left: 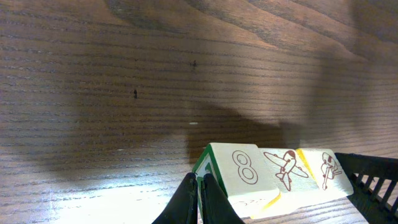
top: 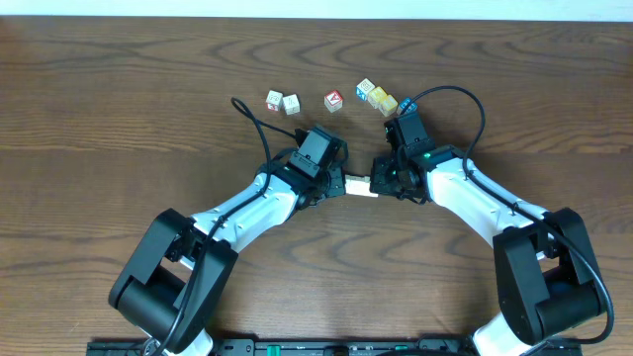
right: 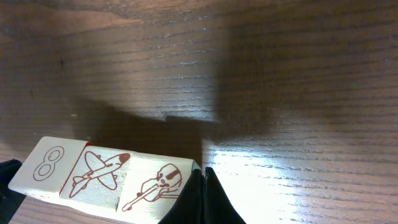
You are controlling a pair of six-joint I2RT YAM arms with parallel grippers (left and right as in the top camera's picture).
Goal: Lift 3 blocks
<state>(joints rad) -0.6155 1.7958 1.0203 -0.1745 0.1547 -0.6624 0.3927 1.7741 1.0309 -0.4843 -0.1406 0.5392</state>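
Three cream blocks stand side by side in one row between my two grippers. In the left wrist view they show a printed 8, an airplane and a violin. My left gripper is shut, its closed tips pressed against the end face of the 8 block. My right gripper is shut too, tips pushed against the end of the violin block. The airplane block sits squeezed in the middle. Whether the row is off the table I cannot tell.
Farther back on the wooden table lie loose coloured cubes: two at the left, a red-faced one, and four blue and yellow ones close to the right arm's wrist. Black cables loop over both arms.
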